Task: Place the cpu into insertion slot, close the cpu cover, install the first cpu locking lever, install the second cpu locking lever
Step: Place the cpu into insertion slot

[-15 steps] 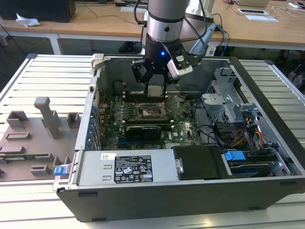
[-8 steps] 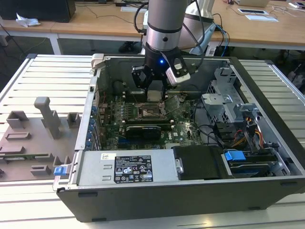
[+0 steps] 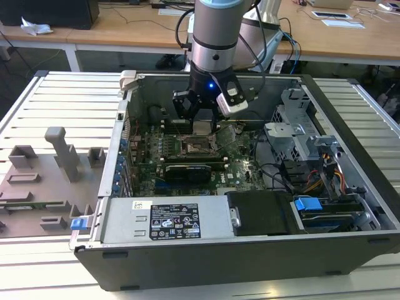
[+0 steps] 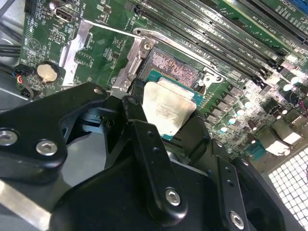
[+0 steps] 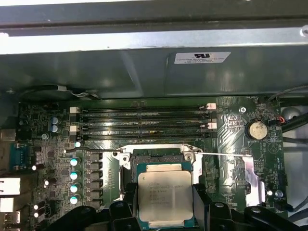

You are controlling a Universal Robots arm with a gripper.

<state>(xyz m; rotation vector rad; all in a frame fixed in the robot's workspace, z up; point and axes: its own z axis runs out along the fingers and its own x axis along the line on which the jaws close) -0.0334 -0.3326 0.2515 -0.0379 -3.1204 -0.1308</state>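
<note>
My gripper (image 3: 202,117) is inside the open computer case, shut on the cpu (image 3: 201,127) by two opposite edges. The cpu (image 5: 164,195) is a flat silver-grey square on a green base, with a black finger (image 5: 130,204) on each side. It hangs just above the insertion slot (image 4: 168,67), whose dark pin field and silver rim show beyond the chip. In the exterior view the insertion slot (image 3: 198,148) lies right under the gripper. The cpu cover (image 5: 252,178) is folded open beside the slot. Two thin wire levers (image 5: 224,154) stick out sideways, unlatched.
Long black memory slots (image 5: 144,120) run beside the socket, and a coin battery (image 5: 255,129) sits near the cover. The case walls (image 3: 206,240), the silver-grey power supply (image 3: 259,212) and the drive cage (image 3: 300,131) hem in the board. A grey fixture block (image 3: 44,181) lies on the table at the exterior view's left.
</note>
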